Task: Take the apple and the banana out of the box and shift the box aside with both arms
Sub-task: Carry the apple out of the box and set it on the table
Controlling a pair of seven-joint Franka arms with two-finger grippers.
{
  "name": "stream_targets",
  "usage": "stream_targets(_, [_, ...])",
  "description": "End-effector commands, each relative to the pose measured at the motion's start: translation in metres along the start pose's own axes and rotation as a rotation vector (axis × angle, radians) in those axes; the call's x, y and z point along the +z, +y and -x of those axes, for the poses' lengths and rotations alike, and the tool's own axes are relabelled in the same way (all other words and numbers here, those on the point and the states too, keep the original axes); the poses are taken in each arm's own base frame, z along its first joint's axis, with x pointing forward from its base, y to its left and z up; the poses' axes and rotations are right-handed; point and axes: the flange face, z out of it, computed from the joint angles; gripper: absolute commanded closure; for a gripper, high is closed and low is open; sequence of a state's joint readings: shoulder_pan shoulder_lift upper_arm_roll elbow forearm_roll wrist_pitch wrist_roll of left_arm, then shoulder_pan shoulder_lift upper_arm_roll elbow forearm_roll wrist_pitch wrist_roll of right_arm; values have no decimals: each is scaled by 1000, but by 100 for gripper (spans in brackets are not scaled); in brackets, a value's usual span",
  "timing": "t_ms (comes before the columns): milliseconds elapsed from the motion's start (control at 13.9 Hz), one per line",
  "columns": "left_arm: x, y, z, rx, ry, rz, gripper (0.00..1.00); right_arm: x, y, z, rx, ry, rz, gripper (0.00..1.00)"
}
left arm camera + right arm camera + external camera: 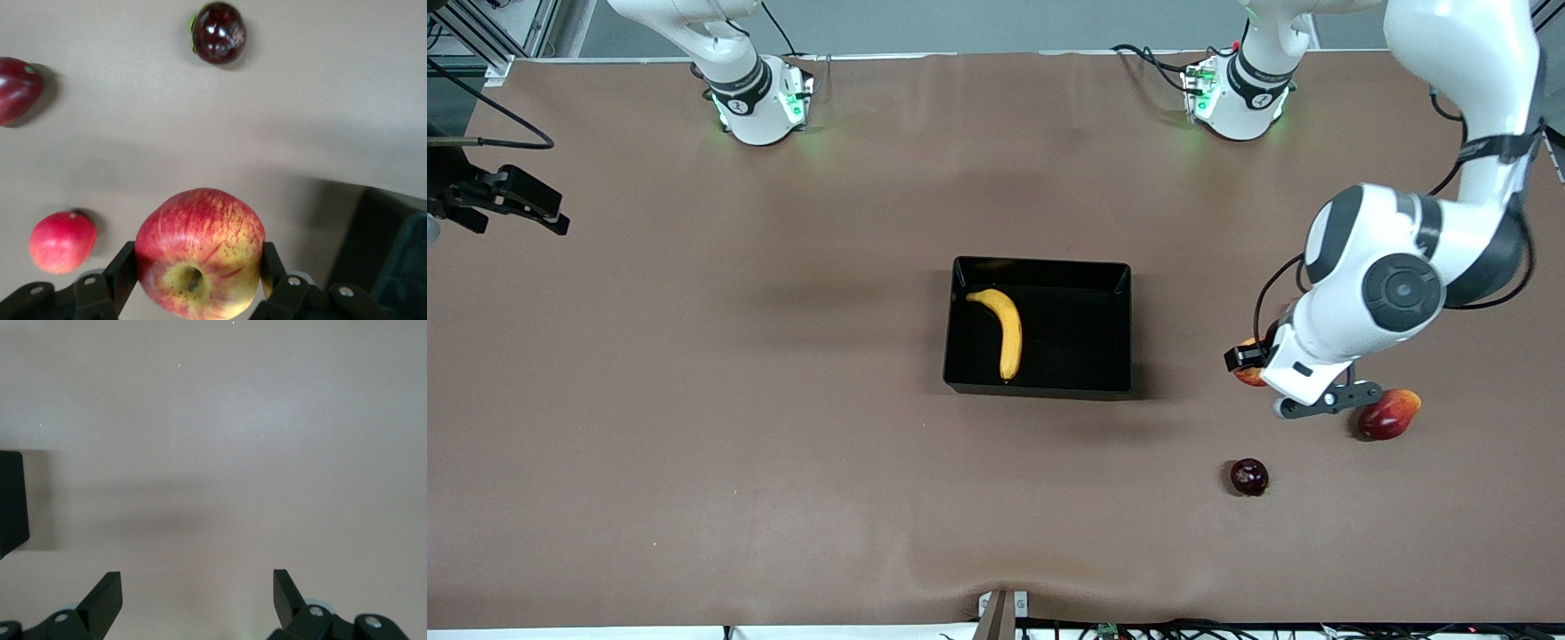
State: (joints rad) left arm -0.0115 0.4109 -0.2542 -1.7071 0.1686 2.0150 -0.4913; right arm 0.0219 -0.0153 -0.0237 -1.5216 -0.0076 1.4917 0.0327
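1. A smooth brown counter point(783, 427) spreads wide, faintly rippled along its near edge.
2. At its middle sits the box point(1112, 329), glossy black, shallow, with upright walls; the long curved yellow banana point(1003, 327) lies inside, along the wall toward the right arm's end.
3. The apple point(200, 252), round, red-streaked over yellow, is pinched between the left gripper's point(200, 270) black fingers point(123, 270), one on each flank.
4. Under it: a plain red round fruit point(62, 241) on the counter, a red-orange oval fruit point(1387, 414) beside it, and a shiny dark maroon fruit point(1249, 476) nearer the camera.
5. The left arm folds at its elbow, wrist tipped down, gripper over the counter between the box and the left arm's end.
6. The right gripper point(197, 587) waits over bare counter at the right arm's end, fingers spread wide, holding nothing.
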Motion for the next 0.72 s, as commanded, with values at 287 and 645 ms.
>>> stream_targets(287, [95,-31,17,49,20,-49,100,-5,-1,1,7,5,-14,0])
stream_targets(645, [144,-23,16,64,-28,-36,100,-4,0,1,9,2,-14,0])
